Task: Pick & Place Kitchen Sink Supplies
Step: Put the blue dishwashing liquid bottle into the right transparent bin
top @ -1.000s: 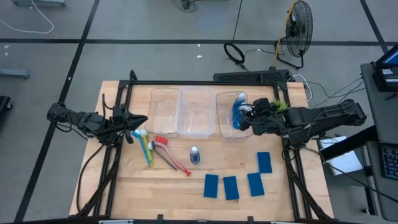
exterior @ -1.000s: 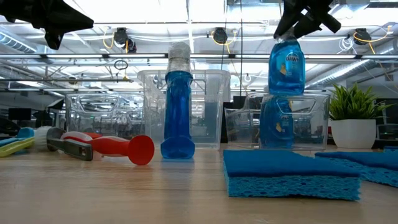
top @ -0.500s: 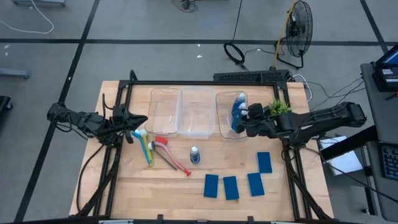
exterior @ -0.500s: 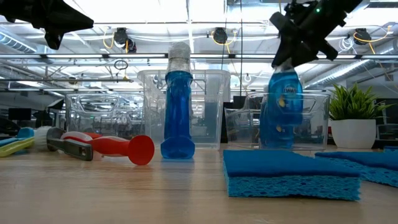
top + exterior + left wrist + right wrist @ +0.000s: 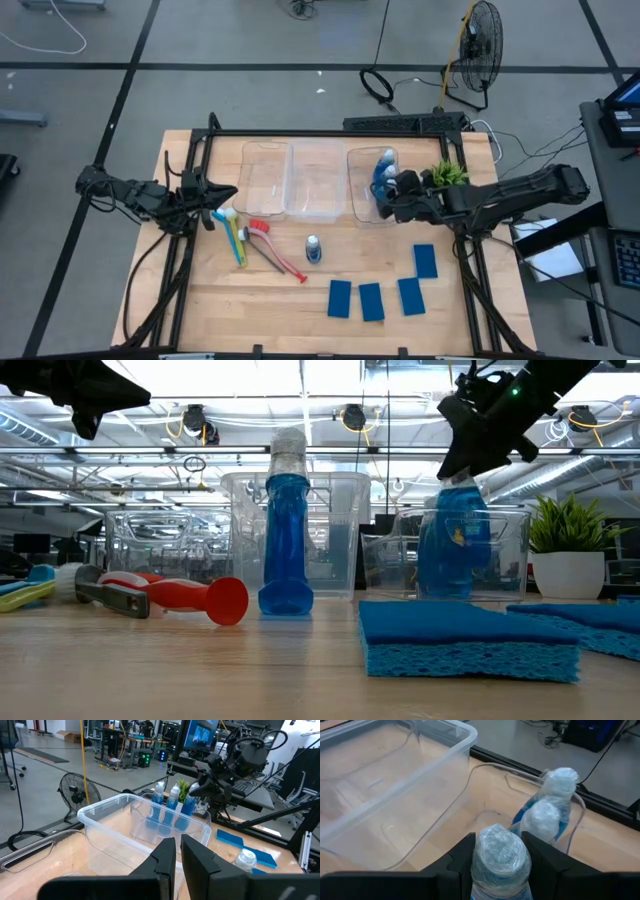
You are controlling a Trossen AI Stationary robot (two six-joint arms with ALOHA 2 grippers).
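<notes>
The right gripper (image 5: 497,857) clamps the cap of a blue-and-white bottle (image 5: 455,540), holding it upright inside the right-hand bin (image 5: 360,215) beside two bottles (image 5: 552,802), apparently for release. The left gripper (image 5: 177,857), fingers nearly together, waits near the brushes (image 5: 245,235).

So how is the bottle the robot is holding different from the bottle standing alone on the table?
The held bottle is down inside the right-hand clear bin, beside two other bottles; the lone bottle stands on bare table outside the bins. The right gripper clamps the held bottle's cap; nothing touches the lone bottle. Both are upright, blue, with pale caps.
</notes>
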